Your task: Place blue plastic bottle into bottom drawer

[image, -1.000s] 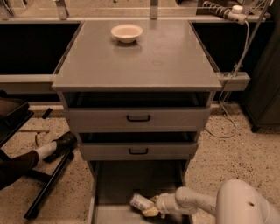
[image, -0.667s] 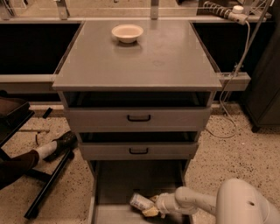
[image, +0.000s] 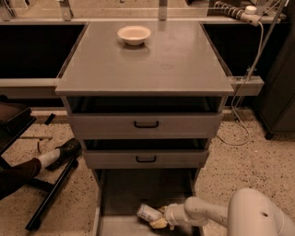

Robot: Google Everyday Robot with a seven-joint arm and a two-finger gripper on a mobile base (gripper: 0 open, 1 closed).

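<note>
Grey sheet metal is forming the flat top of a three-drawer cabinet (image: 152, 64), which is being pictured on a speckled terrazzo floor (image: 258, 161) with dark bench recesses at either side. One cream round bowl (image: 134, 34) is sitting near the back edge of the top, left of centre. Three drawers are being counted. The two upper ones, each with one black handle (image: 146, 124), are sitting farther in, while the bottom drawer (image: 138, 193), a wide shallow grey tray, is standing pulled out at floor level. One small blue plastic bottle (image: 148, 212) with a pale label is lying tilted inside that tray, near its front. One white arm (image: 203, 211) is extending in from the lower right, and its gripper (image: 159, 222) is being held against the bottle's right end. Whether it is clamped on the bottle or spread cannot be told. One white power strip (image: 235, 10) with a trailing cable is lying at the rear right, and a person's black shoe (image: 67, 148) is resting on the floor at the left.
</note>
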